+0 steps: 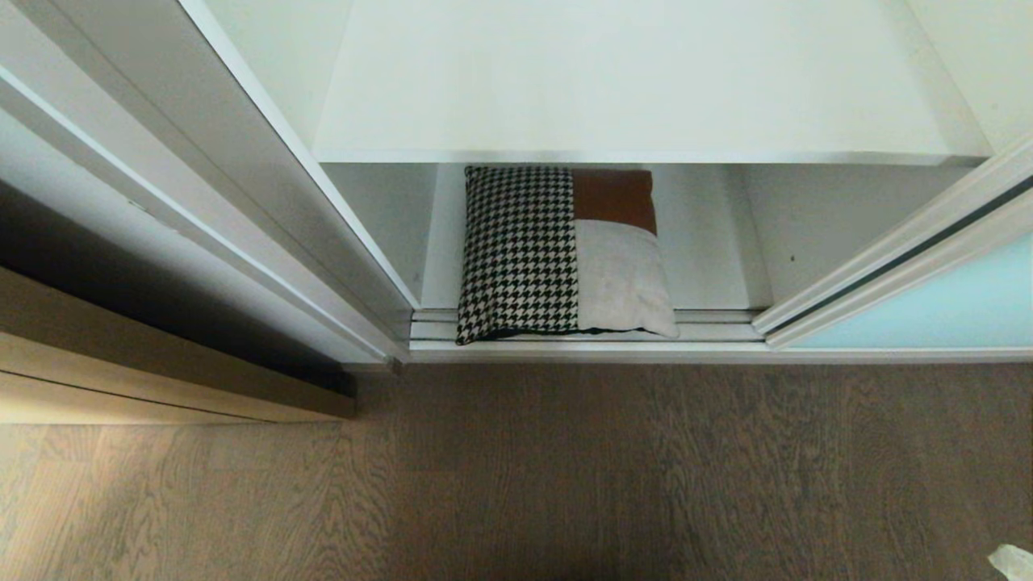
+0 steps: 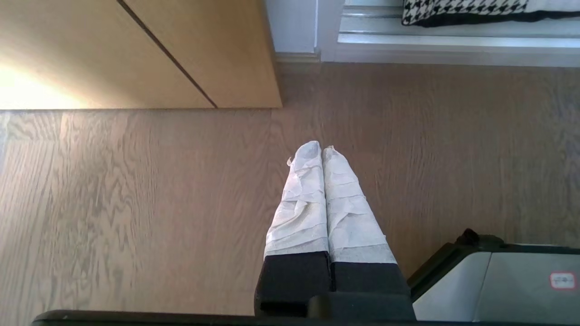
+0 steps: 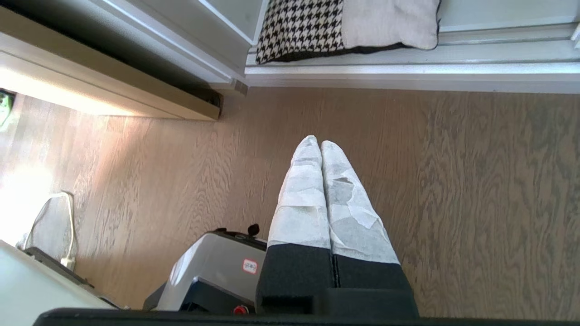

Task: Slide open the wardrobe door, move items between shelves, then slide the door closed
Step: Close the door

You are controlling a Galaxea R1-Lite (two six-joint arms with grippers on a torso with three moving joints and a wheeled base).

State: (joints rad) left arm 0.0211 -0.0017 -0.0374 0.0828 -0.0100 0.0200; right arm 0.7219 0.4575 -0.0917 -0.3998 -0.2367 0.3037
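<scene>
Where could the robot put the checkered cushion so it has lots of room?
The upper shelf is bare from wall to wall. On the bottom shelf, a strip lies free between the cushion and the sliding door, and a narrower one toward the left wall. Crowded: the cushion's front edge hangs over the door track.

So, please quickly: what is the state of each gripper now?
Left gripper: closed, holding nothing, above the floor.
Right gripper: closed, holding nothing, also above the floor.

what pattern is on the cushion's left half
Black-and-white houndstooth on the cushion, clearest in the head view.
</scene>
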